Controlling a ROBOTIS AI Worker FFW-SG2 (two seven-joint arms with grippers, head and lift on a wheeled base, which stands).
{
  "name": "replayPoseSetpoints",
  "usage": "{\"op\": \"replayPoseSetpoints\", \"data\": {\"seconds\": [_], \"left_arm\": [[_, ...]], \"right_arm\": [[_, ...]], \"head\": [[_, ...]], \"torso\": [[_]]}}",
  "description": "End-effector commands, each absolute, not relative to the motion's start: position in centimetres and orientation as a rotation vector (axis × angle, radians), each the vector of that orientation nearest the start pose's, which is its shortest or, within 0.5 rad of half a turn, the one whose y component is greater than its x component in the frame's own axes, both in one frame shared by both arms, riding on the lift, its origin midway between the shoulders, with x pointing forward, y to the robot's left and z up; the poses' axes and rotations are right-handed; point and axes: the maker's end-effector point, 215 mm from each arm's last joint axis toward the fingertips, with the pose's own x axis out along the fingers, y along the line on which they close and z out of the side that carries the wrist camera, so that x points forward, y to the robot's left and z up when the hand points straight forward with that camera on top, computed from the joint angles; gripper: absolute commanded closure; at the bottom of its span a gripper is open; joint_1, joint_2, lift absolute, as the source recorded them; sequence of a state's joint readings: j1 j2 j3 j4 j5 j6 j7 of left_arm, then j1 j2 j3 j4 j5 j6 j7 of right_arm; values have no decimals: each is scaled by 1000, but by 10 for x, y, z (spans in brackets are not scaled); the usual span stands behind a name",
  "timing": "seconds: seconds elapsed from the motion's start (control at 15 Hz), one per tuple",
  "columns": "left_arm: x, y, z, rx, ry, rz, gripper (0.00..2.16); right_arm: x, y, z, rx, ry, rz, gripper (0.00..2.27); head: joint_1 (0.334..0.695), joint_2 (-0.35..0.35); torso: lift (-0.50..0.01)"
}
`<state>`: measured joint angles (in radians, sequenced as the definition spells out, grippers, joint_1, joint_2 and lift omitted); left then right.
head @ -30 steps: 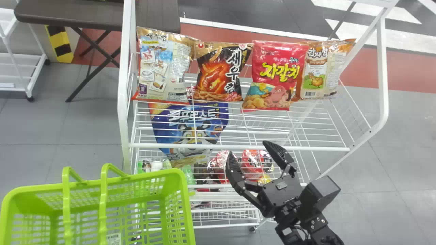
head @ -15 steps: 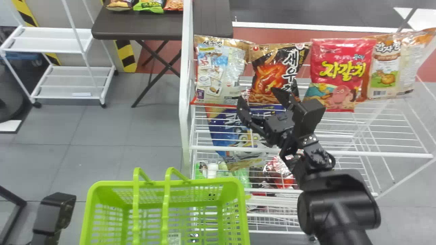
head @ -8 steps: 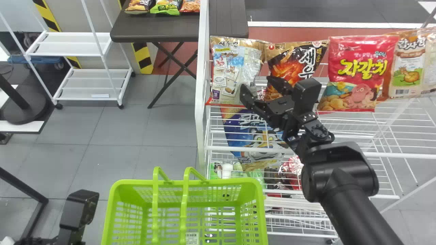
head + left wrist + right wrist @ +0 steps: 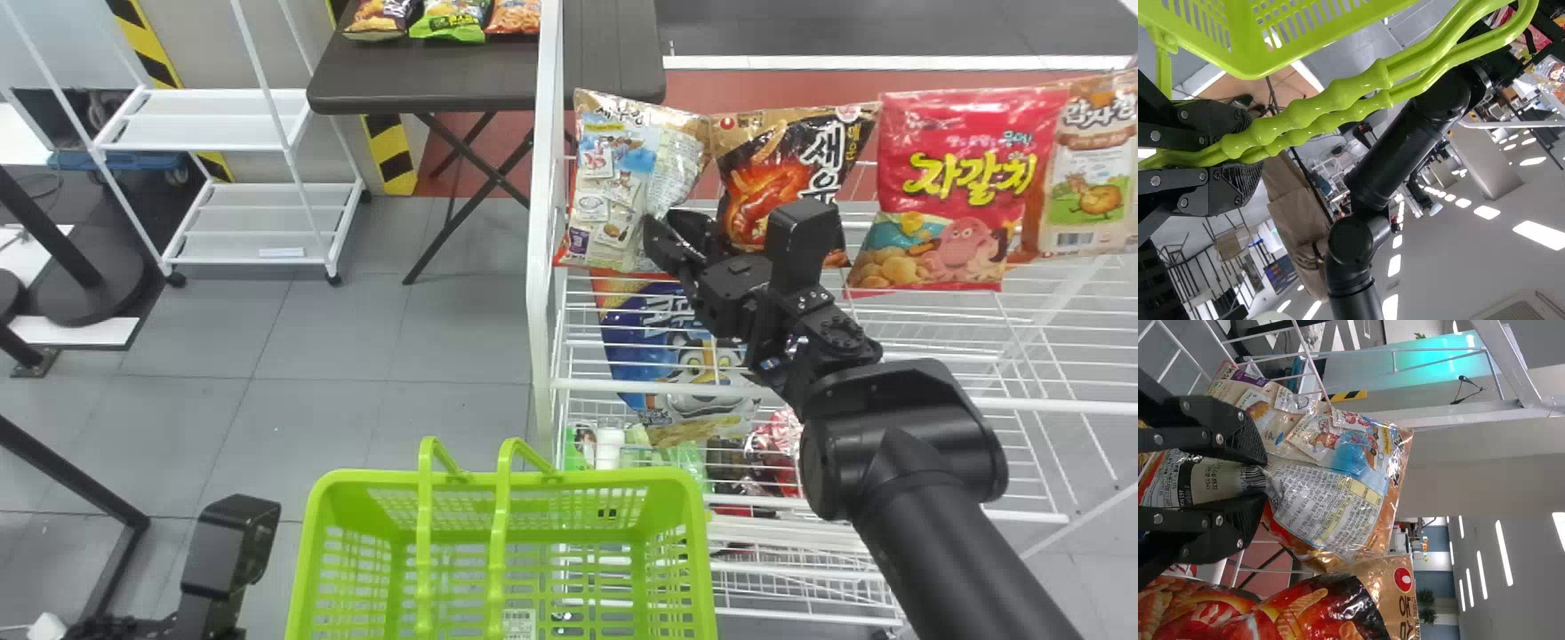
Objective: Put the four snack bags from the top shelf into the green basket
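- Beige and blue, the first snack bag (image 4: 613, 169) is in your right gripper (image 4: 667, 232), which pinches a crumpled fold of its side near the lower corner; most of the bag is to the left of the fingertips, leaning a little.
- Just right of that gripper, you have the black-and-gold bag (image 4: 766, 191), partly covered by the gripper's own body.
- Farther right of it come the red bag (image 4: 956, 173), then the orange-and-cream bag (image 4: 1095, 169), both on the top shelf of the white wire rack (image 4: 539, 284).
- Below the same gripper, a shelf down, you can see a blue bag (image 4: 645, 342).
- Your green basket (image 4: 578, 480) is lower than the right gripper and nearer the robot, mostly to its left.
- Your left gripper (image 4: 224, 551) has its fingers pressed together around the basket's two handles (image 4: 1308, 113).
- Well beyond the right gripper and to its left, you have a dark table (image 4: 418, 80) bearing small packets (image 4: 449, 20).
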<state>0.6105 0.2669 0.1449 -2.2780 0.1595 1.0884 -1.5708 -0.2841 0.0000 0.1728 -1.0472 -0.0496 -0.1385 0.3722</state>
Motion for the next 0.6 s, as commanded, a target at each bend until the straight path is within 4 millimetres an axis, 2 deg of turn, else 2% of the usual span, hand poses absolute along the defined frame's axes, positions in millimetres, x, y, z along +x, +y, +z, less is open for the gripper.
{"op": "replayPoseSetpoints", "data": {"seconds": [0.0, 0.2, 0.33, 0.53], "left_arm": [[162, 103, -373, -642, 877, -1415, 2145], [162, 103, -372, -644, 877, -1414, 2145], [165, 107, -373, -634, 871, -1405, 2145], [183, 121, -368, -615, 840, -1366, 2145]], "right_arm": [[624, -53, -397, -27, 88, 548, 2250], [607, -31, -394, -100, 91, 578, 2250], [588, -38, -392, -117, 85, 535, 2250], [544, -43, -363, -72, 34, 510, 2250]], "head": [[695, 52], [695, 78], [695, 95], [695, 108]], "torso": [[0], [0], [0], [0]]}}
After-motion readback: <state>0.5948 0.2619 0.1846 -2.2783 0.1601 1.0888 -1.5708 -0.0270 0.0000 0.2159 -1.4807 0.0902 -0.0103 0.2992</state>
